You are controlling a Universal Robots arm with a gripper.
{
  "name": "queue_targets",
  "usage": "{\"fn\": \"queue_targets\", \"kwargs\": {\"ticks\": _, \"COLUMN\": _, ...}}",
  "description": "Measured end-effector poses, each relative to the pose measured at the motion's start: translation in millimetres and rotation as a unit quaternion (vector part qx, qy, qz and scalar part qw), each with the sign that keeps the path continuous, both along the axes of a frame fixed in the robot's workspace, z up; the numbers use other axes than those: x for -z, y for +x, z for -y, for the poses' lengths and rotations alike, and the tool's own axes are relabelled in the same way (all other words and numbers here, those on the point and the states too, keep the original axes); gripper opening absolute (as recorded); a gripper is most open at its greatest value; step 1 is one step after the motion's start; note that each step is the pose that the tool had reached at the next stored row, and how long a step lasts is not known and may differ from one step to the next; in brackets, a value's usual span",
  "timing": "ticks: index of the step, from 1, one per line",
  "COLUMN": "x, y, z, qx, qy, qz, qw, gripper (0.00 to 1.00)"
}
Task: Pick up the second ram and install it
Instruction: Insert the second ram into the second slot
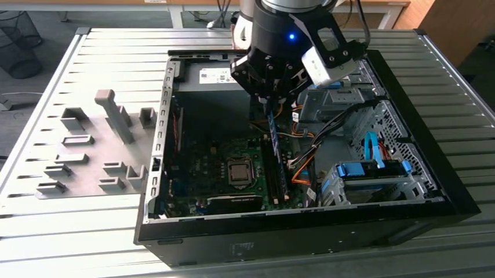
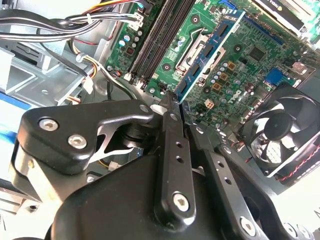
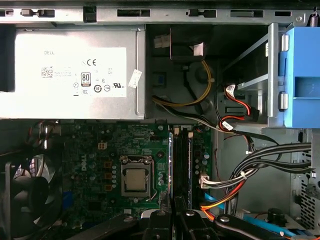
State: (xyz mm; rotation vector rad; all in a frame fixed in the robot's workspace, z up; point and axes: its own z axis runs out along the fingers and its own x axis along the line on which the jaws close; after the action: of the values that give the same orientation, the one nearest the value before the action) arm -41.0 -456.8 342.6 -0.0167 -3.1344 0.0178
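My gripper hangs inside the open computer case, over the motherboard. It is shut on the second ram, a thin green-blue stick with dark chips. In the second wrist view the stick runs out from between the black fingers above the board. In the exterior view the second ram hangs down from the gripper, above the long memory slots. In the first wrist view those memory slots lie directly ahead of the gripper, beside the processor socket.
A grey fixture plate with upright blocks lies outside the case on the exterior view's left. Inside are the power supply, a black fan, cable bundles and blue drive latches close to the slots.
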Motion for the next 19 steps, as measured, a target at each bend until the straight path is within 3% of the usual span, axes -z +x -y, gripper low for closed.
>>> {"fn": "queue_targets", "kwargs": {"ticks": 3, "x": 2.1, "y": 0.0, "z": 0.0, "qx": -0.017, "qy": 0.0001, "qz": 0.0000, "qw": 0.9999, "gripper": 0.14}}
{"fn": "queue_targets", "kwargs": {"ticks": 7, "x": 7.8, "y": -0.1, "z": 0.7, "qx": -0.019, "qy": 0.0002, "qz": -0.0012, "qw": 0.9998, "gripper": 0.14}}
{"fn": "queue_targets", "kwargs": {"ticks": 12, "x": 13.5, "y": 0.1, "z": 9.5, "qx": -0.017, "qy": 0.0005, "qz": -0.0011, "qw": 0.9999, "gripper": 0.14}}
{"fn": "queue_targets", "kwargs": {"ticks": 19, "x": 26.2, "y": 6.1, "z": 13.0, "qx": -0.016, "qy": 0.0004, "qz": -0.0015, "qw": 0.9999, "gripper": 0.14}}
